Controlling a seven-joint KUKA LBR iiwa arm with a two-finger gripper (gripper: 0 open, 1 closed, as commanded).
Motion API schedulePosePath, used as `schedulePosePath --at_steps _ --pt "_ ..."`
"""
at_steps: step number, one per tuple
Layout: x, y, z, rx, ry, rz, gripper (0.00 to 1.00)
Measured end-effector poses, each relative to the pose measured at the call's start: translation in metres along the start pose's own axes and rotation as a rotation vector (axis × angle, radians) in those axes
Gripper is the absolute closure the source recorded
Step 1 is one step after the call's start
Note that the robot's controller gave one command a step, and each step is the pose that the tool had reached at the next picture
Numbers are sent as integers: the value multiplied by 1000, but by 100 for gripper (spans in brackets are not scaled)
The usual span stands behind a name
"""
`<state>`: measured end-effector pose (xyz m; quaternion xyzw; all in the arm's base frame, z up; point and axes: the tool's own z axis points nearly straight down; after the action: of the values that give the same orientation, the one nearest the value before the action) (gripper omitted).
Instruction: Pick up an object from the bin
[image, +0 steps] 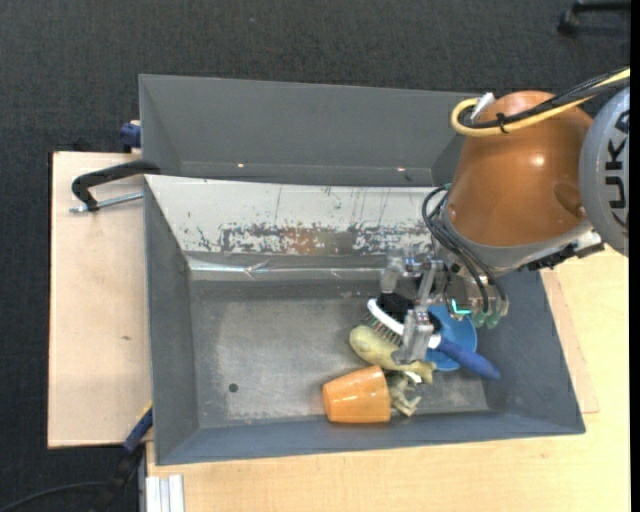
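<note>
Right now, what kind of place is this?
Probably a robot test lab: a robot arm hangs over a grey metal bin of odd little things, like an orange cup and a blue piece.

**Heap partly covered by the arm**

The arm's orange cover (515, 180) hides the bin's (170, 330) far right corner and runs off the right edge. The gripper (412, 350) covers part of a blue thing (468, 348) and a brush (385, 312). The scraps (406, 400) by the cup (357, 396) are too small to tell.

Orange cup (356, 396), blue scoop (464, 346), yellow-green lump (374, 345), grey bin (270, 340)
</note>
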<state>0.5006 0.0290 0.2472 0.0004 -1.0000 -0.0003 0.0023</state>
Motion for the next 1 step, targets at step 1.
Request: schedulePosePath --at_steps 1 --pt "-57 -23 150 0 1 -123 0"
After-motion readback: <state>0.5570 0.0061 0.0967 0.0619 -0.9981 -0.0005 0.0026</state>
